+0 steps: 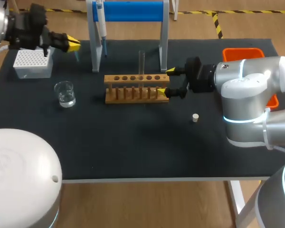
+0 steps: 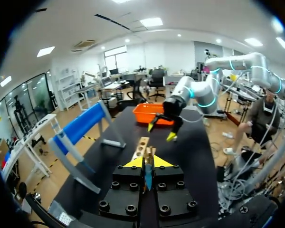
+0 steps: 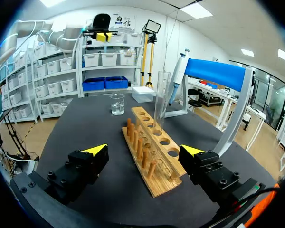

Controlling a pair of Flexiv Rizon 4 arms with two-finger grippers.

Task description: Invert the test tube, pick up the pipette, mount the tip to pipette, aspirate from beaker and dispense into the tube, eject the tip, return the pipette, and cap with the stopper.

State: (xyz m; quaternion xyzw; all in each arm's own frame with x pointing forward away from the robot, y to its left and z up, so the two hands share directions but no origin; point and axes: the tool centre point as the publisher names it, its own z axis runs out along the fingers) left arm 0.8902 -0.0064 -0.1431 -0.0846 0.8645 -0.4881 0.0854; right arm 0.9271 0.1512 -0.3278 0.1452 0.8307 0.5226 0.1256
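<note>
A clear test tube (image 1: 142,61) stands upright in the wooden rack (image 1: 137,88). My right gripper (image 1: 166,81) is open at the rack's right end, one finger on each side; in the right wrist view the rack (image 3: 152,156) lies between the fingers with the tube (image 3: 160,102) ahead. My left gripper (image 1: 72,44) hangs in the air to the right of the white tip box (image 1: 33,64), shut on a small teal pipette tip (image 1: 77,54), seen as a sliver (image 2: 147,175) between its fingers. The pipette (image 1: 100,23) hangs on the blue stand. The beaker (image 1: 65,93) holds clear liquid. The stopper (image 1: 195,118) lies on the mat.
The blue-topped stand (image 1: 133,12) rises behind the rack on two grey legs. An orange bin (image 1: 244,53) sits at the back right, partly behind my right arm. Bare black mat runs in front of the rack to the table's front edge.
</note>
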